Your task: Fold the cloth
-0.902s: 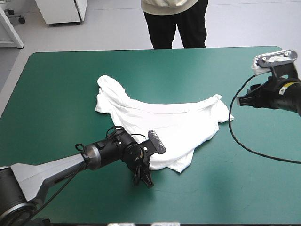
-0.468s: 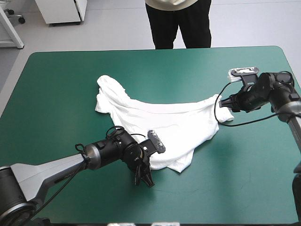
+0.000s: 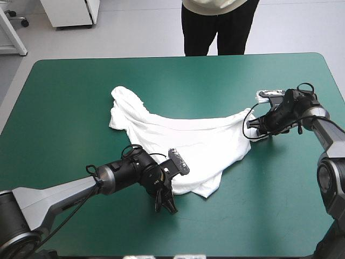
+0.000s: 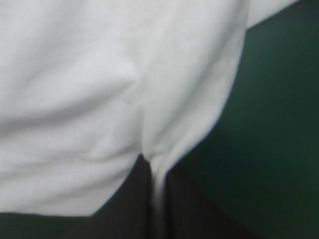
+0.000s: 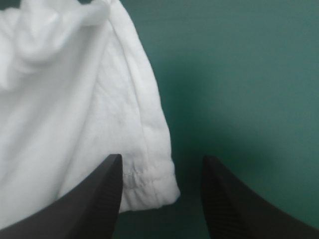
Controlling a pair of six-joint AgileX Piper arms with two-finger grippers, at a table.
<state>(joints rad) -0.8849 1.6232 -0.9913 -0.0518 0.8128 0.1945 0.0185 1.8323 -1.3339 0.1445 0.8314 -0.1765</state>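
The white T-shirt is spread out on the desk, approx. in the mid. of its teal-green cover. It is not laid neat. Lots of creases are seen, one part is bunched up toward the far left, & one end is pointed toward the desk's right edge.

The left gripper is set low at the near edge of the T-shirt, w/ its tips pointed down at the desk. In the left wrist view its two black fingers are seen pressed close, all but closed, w/ a thin strip of white cloth pinched btw. them. So the T-shirt is grasped tight by this gripper. More cloth is spread ahead of it, & bare cover is seen off to one side.

The right gripper is held low at the right end of the T-shirt. In the right wrist view its fingers are held wide apart, released. A stitched corner of the cloth is seen lying btw. them, right beside one finger. Whether it's touched can't be told. Bare cover is seen ahead of the gripper & by the other finger.
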